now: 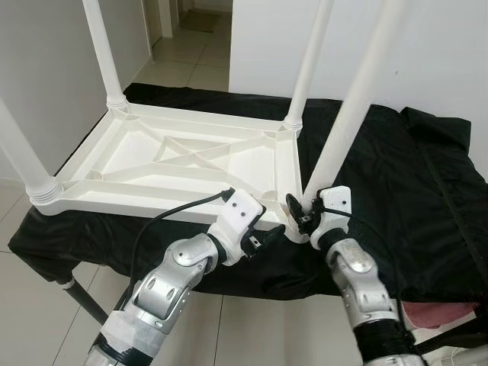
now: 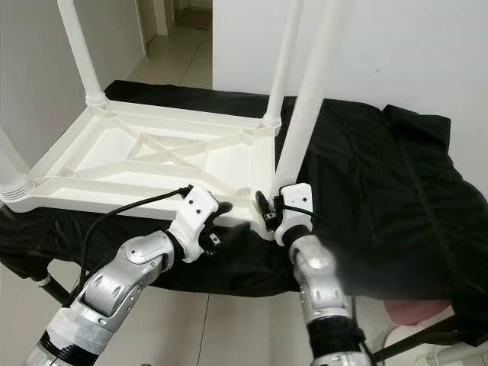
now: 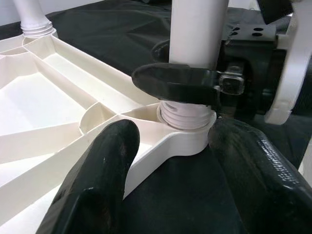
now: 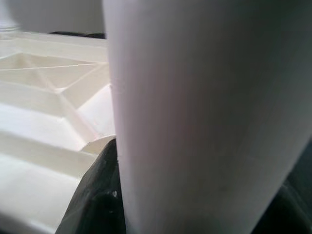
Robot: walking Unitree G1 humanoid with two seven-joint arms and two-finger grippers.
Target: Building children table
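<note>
Step in hand, by my reading: seating the fourth leg (image 1: 351, 114) into the near-right corner socket (image 3: 187, 139) of the upturned white tabletop (image 1: 175, 164). Three other legs already stand in their sockets — far left at about 11 o'clock, far right at 12, near left at 9.

Right gripper (image 1: 301, 211): closed around the base of the fourth leg, just above the socket; one finger (image 3: 173, 80) wraps across the front of the tube in the left wrist view. Leg stands upright, about parallel with its neighbours.

Left gripper (image 1: 267, 235): fingers about half open, one on each side of the corner socket, holding nothing; whether they touch the plastic I cannot tell. Looks like a bracing position.

Thread rings still show between tube and socket collar, so the leg is probably not fully home. Next move likely calls for turning or pressing the leg down while the left gripper keeps the corner from shifting.

Tabletop: moulded white plastic, underside up, crossed stiffening ribs, raised rim. It lies on a black cloth (image 1: 412, 175) over a low stand, its near-right corner at the cloth's front edge — slide risk if pushed sideways. Tiled floor (image 1: 30, 305) below.
</note>
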